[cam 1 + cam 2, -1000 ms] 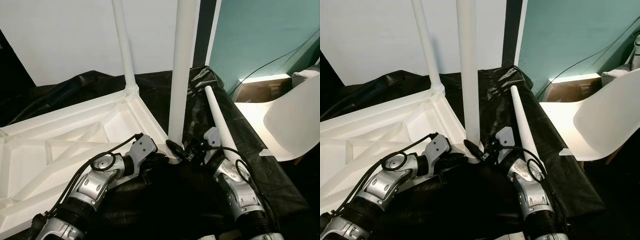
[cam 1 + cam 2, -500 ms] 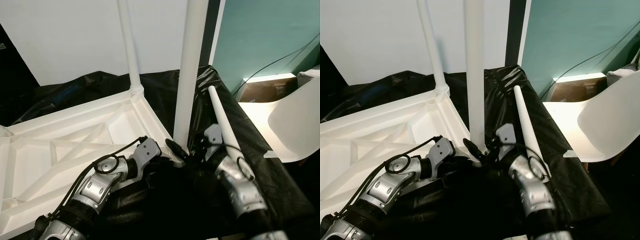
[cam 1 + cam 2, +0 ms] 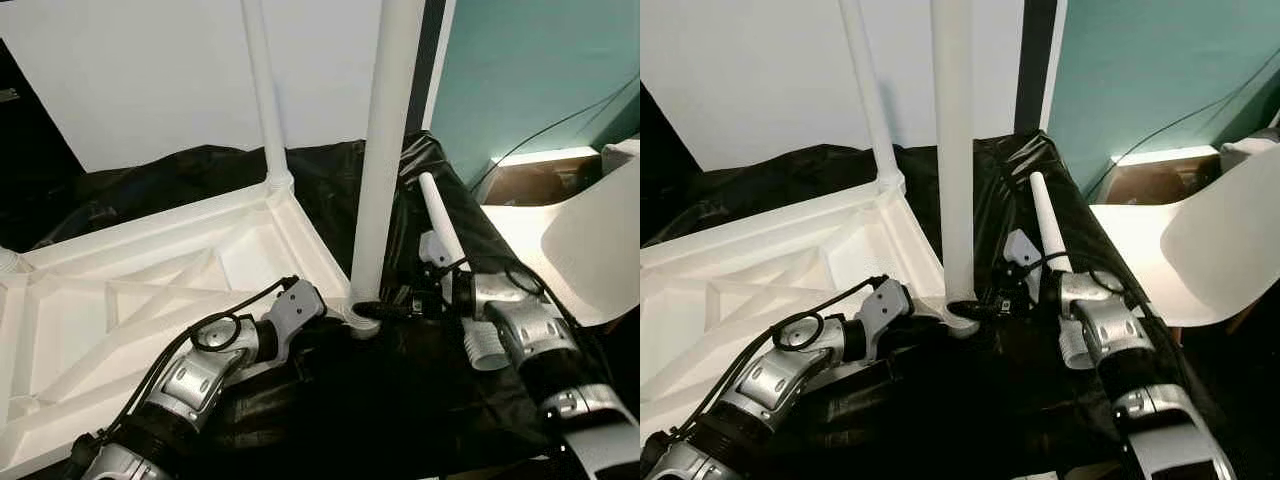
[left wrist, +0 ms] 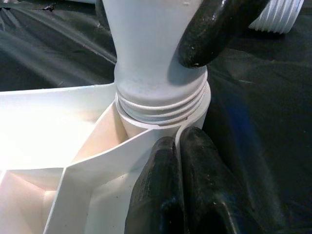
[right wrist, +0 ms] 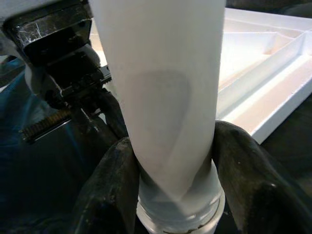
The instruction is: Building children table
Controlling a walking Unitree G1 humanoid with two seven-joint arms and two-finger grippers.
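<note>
At the tabletop (image 3: 120,300) corner, the right claw (image 3: 372,309) had swung sideways, clamped on the upright leg (image 3: 385,150) (top cropped); left claw (image 4: 178,187) closed on the tabletop's rim.

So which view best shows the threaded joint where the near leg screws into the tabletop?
The left wrist view: the thread rings sit close and sharp above the corner socket. The eye views show that joint small; the right wrist view shows it behind the right gripper's fingers.

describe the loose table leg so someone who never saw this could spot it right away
Find the upside-down white tabletop on the black sheet, with two white legs standing at its corners. The loose leg lies flat on the sheet just right of the near upright leg, beside the right gripper, the only leg lying down.
</note>
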